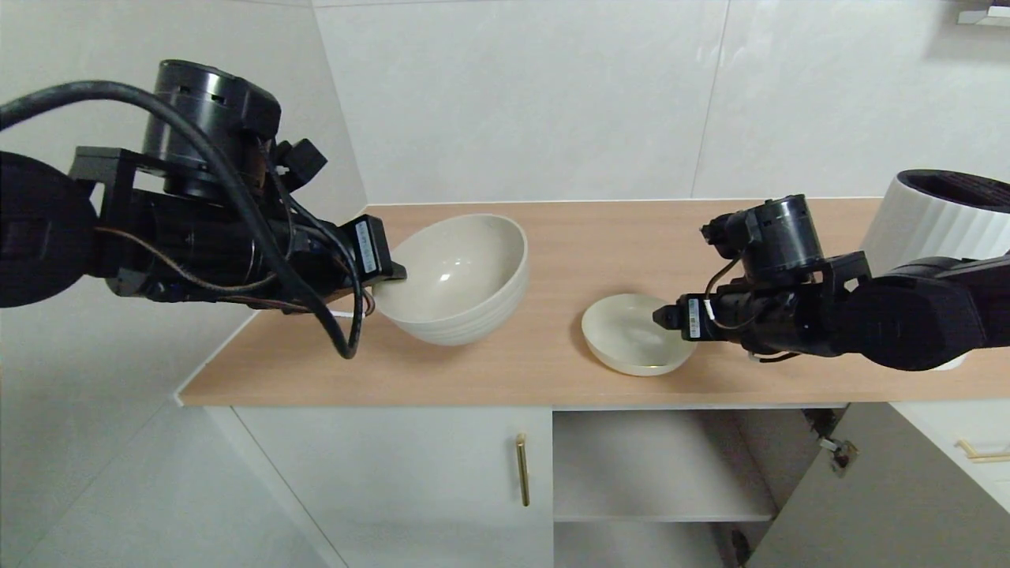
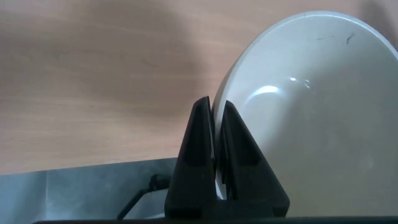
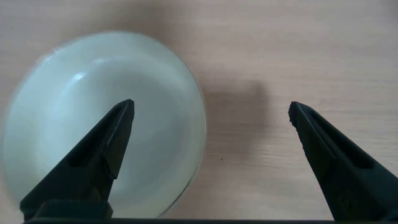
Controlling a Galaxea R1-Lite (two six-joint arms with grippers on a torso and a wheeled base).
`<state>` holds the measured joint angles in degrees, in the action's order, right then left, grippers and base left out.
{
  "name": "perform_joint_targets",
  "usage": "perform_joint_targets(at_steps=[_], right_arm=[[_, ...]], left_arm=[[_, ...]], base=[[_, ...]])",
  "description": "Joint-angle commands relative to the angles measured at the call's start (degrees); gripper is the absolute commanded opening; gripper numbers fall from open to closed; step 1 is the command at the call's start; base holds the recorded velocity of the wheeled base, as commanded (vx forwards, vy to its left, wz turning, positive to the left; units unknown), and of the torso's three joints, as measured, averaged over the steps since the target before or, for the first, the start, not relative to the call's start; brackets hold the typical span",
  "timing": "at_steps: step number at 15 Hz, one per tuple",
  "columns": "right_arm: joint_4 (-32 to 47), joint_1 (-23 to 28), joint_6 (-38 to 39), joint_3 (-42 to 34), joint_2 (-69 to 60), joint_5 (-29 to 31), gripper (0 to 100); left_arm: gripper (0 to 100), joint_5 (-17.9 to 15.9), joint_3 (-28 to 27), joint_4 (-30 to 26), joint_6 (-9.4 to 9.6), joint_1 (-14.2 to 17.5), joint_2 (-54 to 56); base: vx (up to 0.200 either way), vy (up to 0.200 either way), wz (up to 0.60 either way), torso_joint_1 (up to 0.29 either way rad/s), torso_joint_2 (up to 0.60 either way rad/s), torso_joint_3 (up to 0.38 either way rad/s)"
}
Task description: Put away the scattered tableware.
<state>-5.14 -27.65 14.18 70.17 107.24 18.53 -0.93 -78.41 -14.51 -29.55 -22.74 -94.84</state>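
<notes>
The big bowl point(image 2: 311, 112) runs off the left wrist view's edges, so just part of it shows. The stretch of rim nipped in the left pincer point(image 2: 214, 106) is hidden between the fingers. From the head view, whether its base touches the counter point(image 1: 552, 244) cannot be told. The right arm covers the small bowl's point(image 1: 631, 335) right-hand rim. In the right wrist view that bowl is cut by the edge, with one finger point(image 3: 93, 162) of the right pincer point(image 3: 211, 109) across it. The white ribbed vessel point(image 1: 923, 221) is cut by the head view's right edge, its lower part behind the arm. The open cupboard point(image 1: 655, 465) runs off the bottom edge.
</notes>
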Motion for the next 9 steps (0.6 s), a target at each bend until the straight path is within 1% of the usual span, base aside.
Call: perform_joint_targets(at_steps=[1, 3, 5, 6, 9], right_arm=[[-0.13, -0.04, 0.06, 0.23, 2.18, 0.02, 100], [-0.13, -0.04, 0.24, 0.67, 3.15, 0.02, 100], [-0.13, -0.04, 2.08, 1.73, 3.85, 0.02, 100], [-0.13, -0.04, 2.7, 1.99, 3.85, 0.02, 0], [-0.04, -0.13, 3.4, 1.9, 3.06, -0.16, 0]], left_arm=[[0, -0.04, 0.54, 0.18, -0.07, -0.12, 1.85], [0, 0.05, 0.54, 0.18, -0.07, -0.12, 1.94], [0, -0.04, 0.63, 0.18, -0.07, -0.12, 2.38], [0, -0.04, 0.8, 0.18, -0.07, -0.2, 2.47], [0, -0.04, 0.89, 0.18, 0.02, -0.56, 2.82]], base=[[0.0, 0.0, 0.0, 0.0, 0.0, 0.0], [0.0, 0.0, 0.0, 0.0, 0.0, 0.0], [0.0, 0.0, 0.0, 0.0, 0.0, 0.0], [0.0, 0.0, 0.0, 0.0, 0.0, 0.0], [0.0, 0.0, 0.0, 0.0, 0.0, 0.0]])
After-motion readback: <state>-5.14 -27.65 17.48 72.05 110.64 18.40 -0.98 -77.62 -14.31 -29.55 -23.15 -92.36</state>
